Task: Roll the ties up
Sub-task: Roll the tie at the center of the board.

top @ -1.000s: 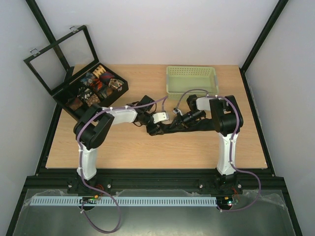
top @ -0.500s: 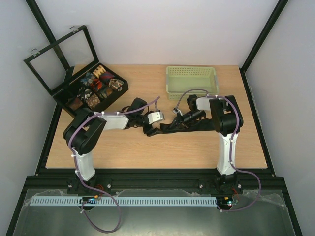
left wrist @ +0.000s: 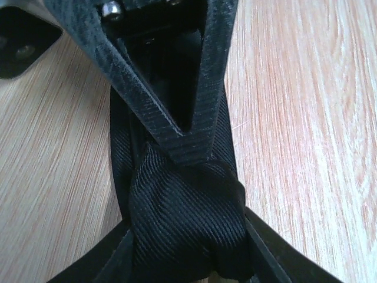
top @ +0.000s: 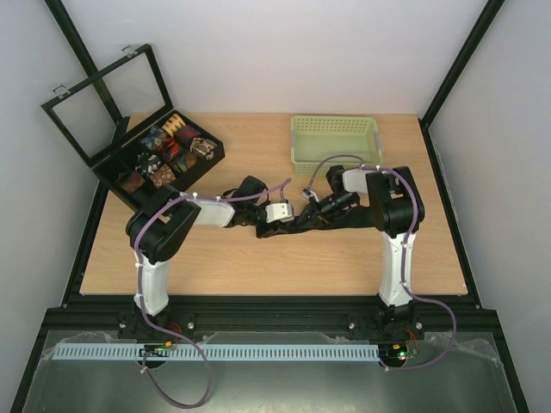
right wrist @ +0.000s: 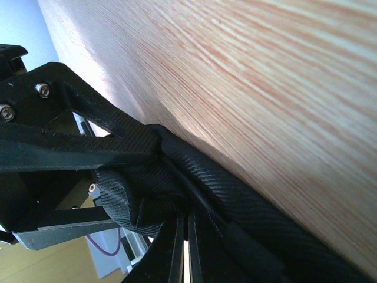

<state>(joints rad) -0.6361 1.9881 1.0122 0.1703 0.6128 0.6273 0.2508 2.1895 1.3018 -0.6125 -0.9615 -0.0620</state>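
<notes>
A plain black tie [top: 334, 224] lies as a crumpled strip across the table's middle. My left gripper [top: 288, 215] is shut on its bunched, partly coiled end [left wrist: 182, 212], with its fingers either side of the bundle [left wrist: 188, 259]. My right gripper [top: 312, 206] meets it head-on and is shut on the same tie [right wrist: 253, 200], its fingertips nearly together [right wrist: 185, 236]. The right gripper's fingers [left wrist: 194, 118] show at the top of the left wrist view. Several patterned coiled ties [top: 172, 146] sit in the black box's compartments.
The black compartmented box [top: 213, 157] stands at the back left with its framed lid [top: 103, 95] open. A pale green perforated basket [top: 336, 138] stands at the back, just behind the right arm. Bare wood lies in front of the tie.
The left arm's elbow swung out to the left and came back. Its gripper stayed at the tie's left end and edged toward the right gripper. The right arm has not moved.
</notes>
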